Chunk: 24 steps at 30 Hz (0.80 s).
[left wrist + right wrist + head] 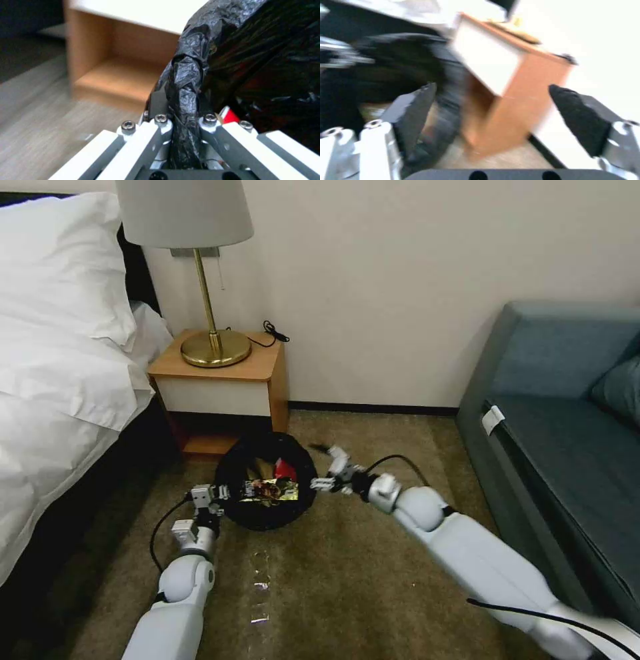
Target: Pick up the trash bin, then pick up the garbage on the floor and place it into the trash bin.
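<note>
Two end effectors over olive carpet [373, 580], left end effector [182, 117] clamping trash bin [267, 513] rim, right end effector [493, 117] wide, empty, by nightstand [220, 387].

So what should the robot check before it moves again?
1. Left pincer shut on the rim of the round bin with the crinkled black plastic bag: ok.
2. Right pincer open and holding nothing: ok.
3. Shiny dark snack wrapper and red packet inside the bin: ok.
4. Right pincer beside the bin's rim, not touching it: cannot tell.
5. Wooden bedside table behind the bin, apart from it: ok.
</note>
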{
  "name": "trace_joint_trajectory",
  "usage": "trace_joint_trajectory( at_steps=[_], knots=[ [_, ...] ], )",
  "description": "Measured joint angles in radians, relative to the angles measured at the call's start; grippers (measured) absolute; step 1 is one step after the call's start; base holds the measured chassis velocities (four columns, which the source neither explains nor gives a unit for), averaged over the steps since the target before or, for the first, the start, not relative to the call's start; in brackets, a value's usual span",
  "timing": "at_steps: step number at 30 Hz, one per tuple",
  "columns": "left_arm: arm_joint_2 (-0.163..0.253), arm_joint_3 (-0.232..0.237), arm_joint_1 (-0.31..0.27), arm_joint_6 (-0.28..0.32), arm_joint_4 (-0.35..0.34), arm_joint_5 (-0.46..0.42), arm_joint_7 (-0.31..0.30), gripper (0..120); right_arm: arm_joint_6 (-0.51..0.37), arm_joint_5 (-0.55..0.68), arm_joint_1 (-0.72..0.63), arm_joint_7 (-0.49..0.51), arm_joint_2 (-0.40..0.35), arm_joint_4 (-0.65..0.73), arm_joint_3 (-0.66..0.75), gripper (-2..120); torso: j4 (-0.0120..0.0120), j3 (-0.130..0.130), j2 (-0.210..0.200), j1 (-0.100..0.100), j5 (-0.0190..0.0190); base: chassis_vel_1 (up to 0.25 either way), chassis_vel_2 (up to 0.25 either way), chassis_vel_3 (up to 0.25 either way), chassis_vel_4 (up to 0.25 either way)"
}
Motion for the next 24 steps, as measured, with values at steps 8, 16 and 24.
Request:
trace_joint_trajectory(
  at_steps=[8, 16, 24],
  knots=[
    [0.029, -0.011, 0.063, 0.189, -0.189, -0.292, -0.315, 3, 0.010, 0.007, -0.181, -0.029, -0.084, 0.046, 0.308, 100, -0.0001, 0.000, 0.000, 0.000, -0.0001, 0.000, 0.000, 0.000, 0.000],
    [-0.015, -0.017, 0.069, 0.210, -0.259, -0.482, -0.431, 3, 0.031, -0.031, -0.327, -0.055, -0.106, 0.088, 0.467, 100, -0.0005, 0.000, 0.000, 0.000, 0.0001, 0.000, 0.000, 0.000, 0.000],
    [-0.039, -0.021, 0.108, 0.265, -0.318, -0.526, -0.606, 3, 0.043, -0.077, -0.441, -0.067, -0.088, 0.135, 0.558, 100, -0.0002, 0.000, 0.000, 0.000, -0.0002, 0.000, 0.000, 0.000, 0.000]
  ],
)
